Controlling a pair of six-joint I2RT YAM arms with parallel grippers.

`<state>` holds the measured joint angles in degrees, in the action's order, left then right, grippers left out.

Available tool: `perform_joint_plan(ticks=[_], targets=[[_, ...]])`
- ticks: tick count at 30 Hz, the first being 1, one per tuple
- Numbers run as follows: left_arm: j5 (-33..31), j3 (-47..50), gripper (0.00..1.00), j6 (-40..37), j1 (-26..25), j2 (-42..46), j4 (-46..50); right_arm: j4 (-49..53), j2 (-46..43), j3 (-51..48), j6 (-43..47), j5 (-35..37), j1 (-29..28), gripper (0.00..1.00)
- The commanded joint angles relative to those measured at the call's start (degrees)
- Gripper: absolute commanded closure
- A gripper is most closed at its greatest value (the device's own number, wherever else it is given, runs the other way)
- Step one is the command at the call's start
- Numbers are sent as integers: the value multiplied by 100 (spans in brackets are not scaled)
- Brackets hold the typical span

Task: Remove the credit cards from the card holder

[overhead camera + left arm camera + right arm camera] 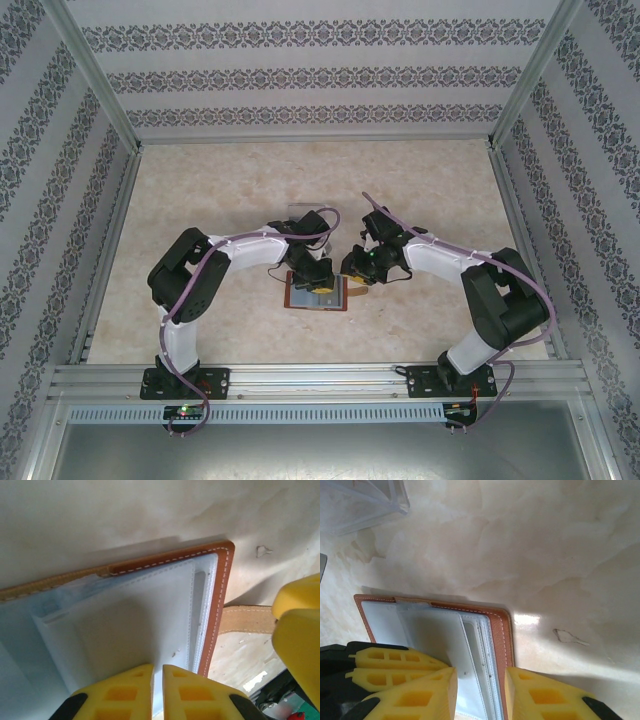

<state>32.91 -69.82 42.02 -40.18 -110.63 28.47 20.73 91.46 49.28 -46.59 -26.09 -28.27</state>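
The card holder point(318, 297) lies open and flat on the table between the two arms; its brown stitched rim point(217, 605) and pale inner pockets face up. No credit card stands out of a pocket. My left gripper point(157, 667) is nearly shut, with no card in the thin gap between its fingers. In the right wrist view the holder's flat pockets show beside the left gripper's fingers point(390, 662). My right gripper point(480, 672) is open astride the holder's right edge point(501, 630), one finger on the pockets, the other just beyond the rim.
A clear plastic tray point(360, 500) sits on the table just behind the holder. The holder's closing tab point(247, 620) sticks out to its right. The right gripper's yellow finger point(297, 635) is close beside the left gripper. Bare marble tabletop point(200, 190) stretches to the patterned walls.
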Motion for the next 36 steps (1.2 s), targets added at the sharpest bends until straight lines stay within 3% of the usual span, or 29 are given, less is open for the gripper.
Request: perform_joint_plan(ticks=[1, 26, 36], targets=[[-386, 42, 88, -170, -33, 137, 377, -103, -118, -67, 44, -148, -31, 67], [-359, 300, 92, -133, 89, 514, 249, -336, 661, 185, 186, -467, -486, 65], [-381, 414, 90, -36, 268, 1223, 168, -178, 707, 255, 263, -346, -523, 61]])
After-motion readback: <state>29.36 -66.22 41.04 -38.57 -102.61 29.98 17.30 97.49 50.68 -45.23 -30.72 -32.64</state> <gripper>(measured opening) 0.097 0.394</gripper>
